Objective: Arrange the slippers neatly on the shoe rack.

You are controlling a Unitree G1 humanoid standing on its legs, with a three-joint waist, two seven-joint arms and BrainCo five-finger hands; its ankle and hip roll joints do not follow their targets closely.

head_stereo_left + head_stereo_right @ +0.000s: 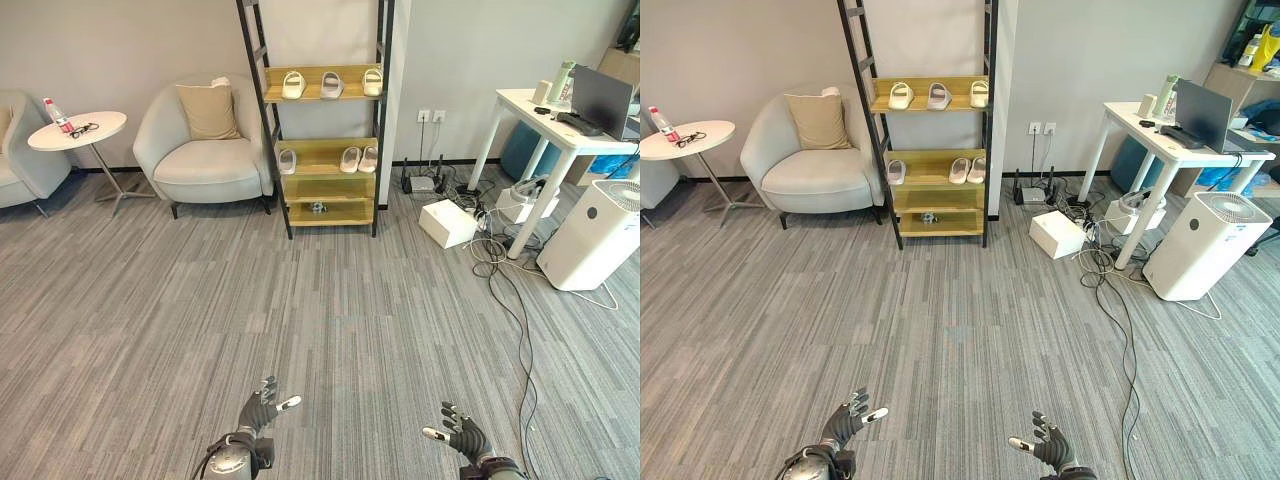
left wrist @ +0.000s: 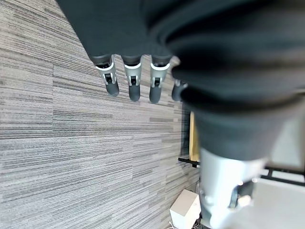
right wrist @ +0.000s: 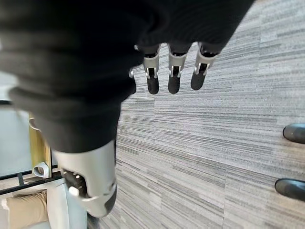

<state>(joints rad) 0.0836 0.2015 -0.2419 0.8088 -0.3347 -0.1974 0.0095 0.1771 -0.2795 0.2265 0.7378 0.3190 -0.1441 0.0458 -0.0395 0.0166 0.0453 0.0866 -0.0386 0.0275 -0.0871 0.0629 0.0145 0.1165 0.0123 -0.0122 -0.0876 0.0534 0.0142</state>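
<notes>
Grey striped carpet (image 1: 330, 330) stretches out ahead of me, all the way to the wall. Against that wall stands the shoe rack (image 1: 318, 120), black frame with wooden shelves, and that's where the slippers are. Top shelf: three pale slippers (image 1: 331, 84) in a row, spaced apart. Middle shelf: one slipper (image 1: 287, 161) alone at the left end, and a pair (image 1: 360, 159) side by side at the right end. On the lowest shelf there's a small dark object (image 1: 318, 208), too small for me to tell what it is.

Left of the rack sits a light armchair (image 1: 200, 150) with a tan cushion (image 1: 209, 111) propped in it, and further left a round white side table (image 1: 78, 131) carrying a bottle (image 1: 58, 115). Right of the rack, a white desk (image 1: 555, 130) with a laptop (image 1: 603, 100), a tall white air purifier (image 1: 600, 235) beside it, and a white box (image 1: 447, 222) on the floor among loose cords.

Now my hands, down low and well away from the rack. My left hand (image 1: 262, 405) hangs over the carpet, fingers straight and spread, holding nothing. My right hand (image 1: 462, 432) mirrors it, fingers extended, thumb out, empty as well. Past my right hand, my own two dark feet (image 3: 293, 160) stand on the carpet.
</notes>
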